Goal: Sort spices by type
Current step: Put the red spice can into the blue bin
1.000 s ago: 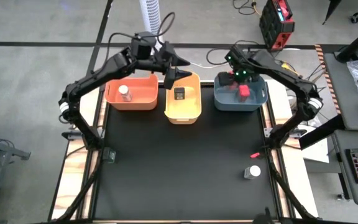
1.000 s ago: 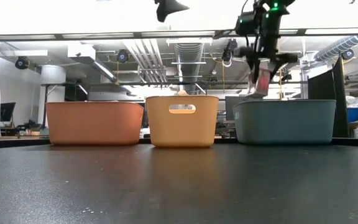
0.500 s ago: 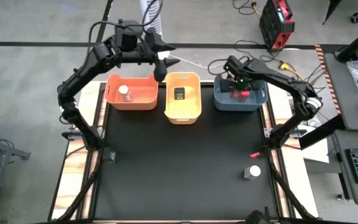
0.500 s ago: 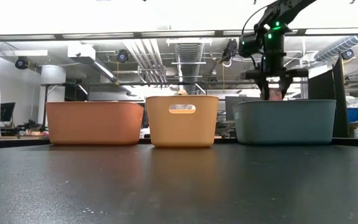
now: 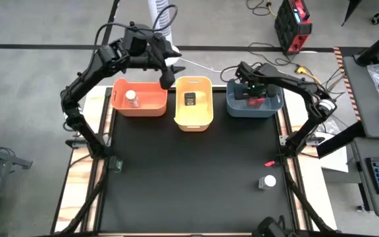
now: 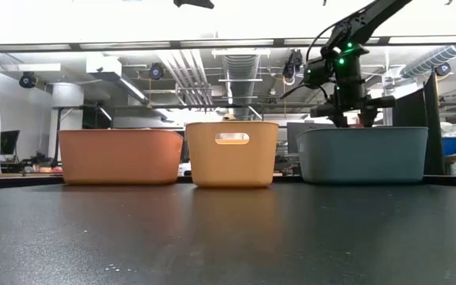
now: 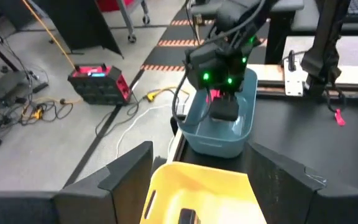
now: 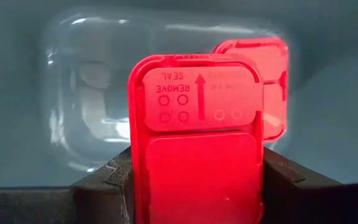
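Observation:
My right gripper (image 5: 254, 93) reaches down into the blue bin (image 5: 232, 106) and is shut on a red spice box (image 8: 194, 143). A second red box (image 8: 263, 81) lies on the bin's floor behind it. My left gripper (image 7: 197, 180) is open and empty, raised above the far rim of the yellow bin (image 5: 206, 122). That bin holds a black box (image 5: 190, 99). One white-capped jar (image 5: 132, 99) stands in the orange bin (image 5: 120, 108). Another jar (image 5: 266, 182) stands on the mat near the table's right edge. My right gripper has the red box pinched between its two fingers (image 8: 104, 180), which press on its two narrow sides (image 8: 138, 180). The fingers come from above, pointing down into the bin. The box's flap face with the arrow looks toward the wrist. Whether it rests on the floor cannot be told.
The three bins stand in a row along the mat's far edge. A thin red stick (image 5: 269, 163) lies on the black mat (image 5: 189, 178) near the loose jar. In the low view the blue bin's wall (image 6: 362, 154) hides the right fingers.
My right gripper has gone down with the red box from above the blue bin's rim into the bin, still shut on it. My left gripper has drawn back from over the yellow bin toward the far left and risen, staying open.

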You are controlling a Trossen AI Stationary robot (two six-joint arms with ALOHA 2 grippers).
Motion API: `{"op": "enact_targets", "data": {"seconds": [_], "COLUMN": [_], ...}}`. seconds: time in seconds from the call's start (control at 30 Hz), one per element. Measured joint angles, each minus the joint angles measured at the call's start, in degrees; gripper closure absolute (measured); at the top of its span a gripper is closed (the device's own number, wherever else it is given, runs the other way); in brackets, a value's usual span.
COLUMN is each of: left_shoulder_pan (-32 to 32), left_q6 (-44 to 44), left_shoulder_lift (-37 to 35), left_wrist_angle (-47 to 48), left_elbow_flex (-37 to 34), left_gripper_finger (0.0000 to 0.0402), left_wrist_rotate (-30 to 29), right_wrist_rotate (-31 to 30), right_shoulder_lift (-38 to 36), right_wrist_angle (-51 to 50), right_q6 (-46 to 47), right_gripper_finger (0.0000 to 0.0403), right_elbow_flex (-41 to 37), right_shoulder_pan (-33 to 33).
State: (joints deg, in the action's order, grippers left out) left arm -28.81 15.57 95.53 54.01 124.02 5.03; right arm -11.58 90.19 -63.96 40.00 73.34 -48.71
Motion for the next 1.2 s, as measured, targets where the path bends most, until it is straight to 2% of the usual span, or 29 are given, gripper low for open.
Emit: {"op": "enact_targets", "data": {"seconds": [0.37, 0.63, 1.2], "left_shoulder_pan": [-0.4, -0.4, -0.4], "left_q6": [0.0, 0.0, 0.0], "left_shoulder_lift": [0.0, 0.0, 0.0], "left_wrist_angle": [0.6, 0.4, 0.0], "left_elbow_flex": [-0.1, -0.1, -0.1], "left_gripper_finger": [0.0167, 0.0167, 0.0167], "left_wrist_rotate": [0.0, -0.1, -0.1], "right_wrist_rotate": [-2.4, 1.3, 1.2], "right_shoulder_lift": [0.0, 0.2, 7.2], "right_wrist_angle": [0.6, 5.3, 9.7], "right_q6": [-1.2, -1.1, -1.5], "right_gripper_finger": [0.0207, 0.0207, 0.0201], "right_elbow_flex": [0.0, -0.5, -0.6], "right_shoulder_pan": [-2.0, -1.3, 0.5]}}
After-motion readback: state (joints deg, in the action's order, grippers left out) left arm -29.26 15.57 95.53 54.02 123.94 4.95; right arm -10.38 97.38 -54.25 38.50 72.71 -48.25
